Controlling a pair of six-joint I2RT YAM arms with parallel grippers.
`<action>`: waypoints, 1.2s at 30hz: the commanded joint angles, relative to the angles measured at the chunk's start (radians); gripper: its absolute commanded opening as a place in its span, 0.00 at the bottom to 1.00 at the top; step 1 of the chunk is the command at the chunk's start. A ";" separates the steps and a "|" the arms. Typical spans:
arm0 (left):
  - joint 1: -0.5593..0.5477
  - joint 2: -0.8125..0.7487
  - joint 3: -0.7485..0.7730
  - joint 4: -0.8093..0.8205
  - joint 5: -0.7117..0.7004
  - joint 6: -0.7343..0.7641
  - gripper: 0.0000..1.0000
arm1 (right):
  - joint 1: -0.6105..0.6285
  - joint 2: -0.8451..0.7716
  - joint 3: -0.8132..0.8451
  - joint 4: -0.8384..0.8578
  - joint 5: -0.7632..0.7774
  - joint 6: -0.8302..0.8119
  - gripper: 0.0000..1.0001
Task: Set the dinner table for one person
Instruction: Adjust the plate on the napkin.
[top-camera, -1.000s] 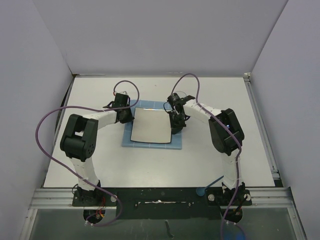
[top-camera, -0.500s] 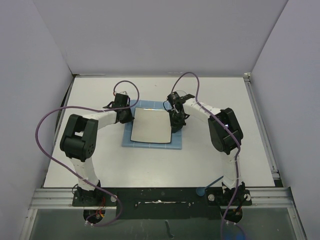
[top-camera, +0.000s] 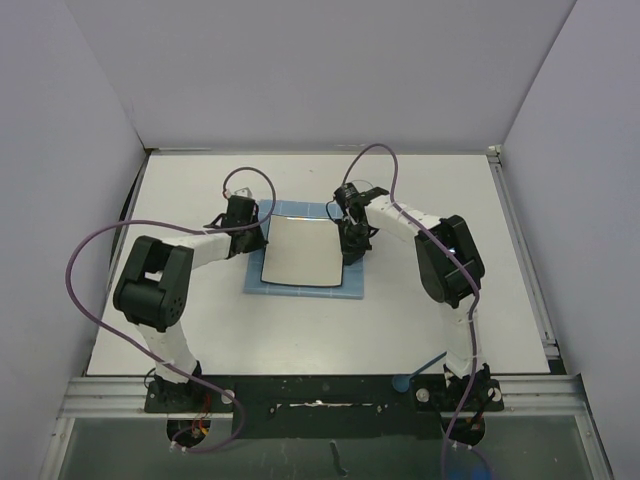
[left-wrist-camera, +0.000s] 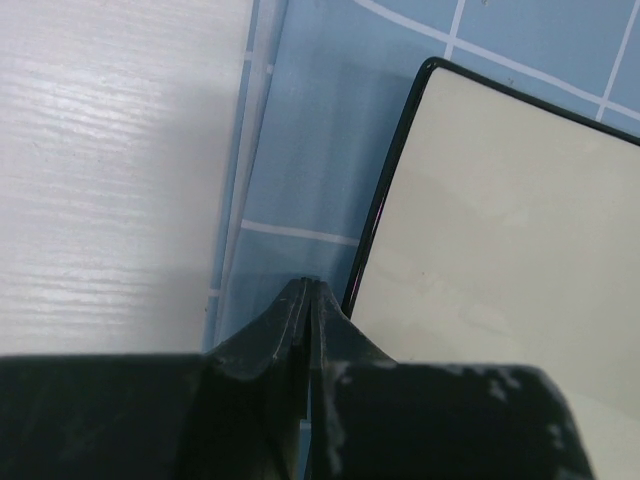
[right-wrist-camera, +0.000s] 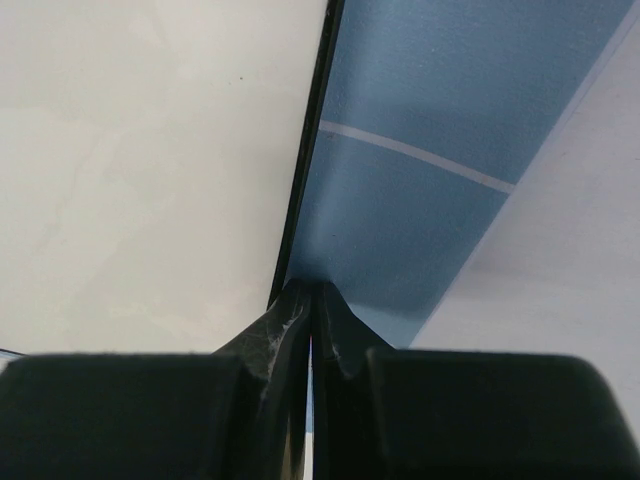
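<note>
Blue placemat (top-camera: 305, 291) holds the plate (top-camera: 300, 250), which my left gripper (left-wrist-camera: 306, 290) and right gripper (right-wrist-camera: 310, 292), both shut, flank at its edges, probably to centre it.

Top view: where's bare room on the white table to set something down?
Bare matte-white tabletop: the far strip by the back wall, the near strip before the arm bases, the right side. Crowded: the blue grid placemat, its square white dark-rimmed plate flanked by the left gripper and right gripper.
</note>
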 joint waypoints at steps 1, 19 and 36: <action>-0.060 -0.034 -0.062 -0.052 0.102 -0.041 0.00 | 0.023 0.021 0.062 0.127 -0.091 0.026 0.00; -0.131 -0.098 -0.138 -0.077 0.068 -0.071 0.00 | 0.022 0.059 0.105 0.123 -0.089 0.027 0.00; -0.213 -0.144 -0.162 -0.116 0.031 -0.091 0.00 | 0.020 0.073 0.125 0.122 -0.090 0.027 0.00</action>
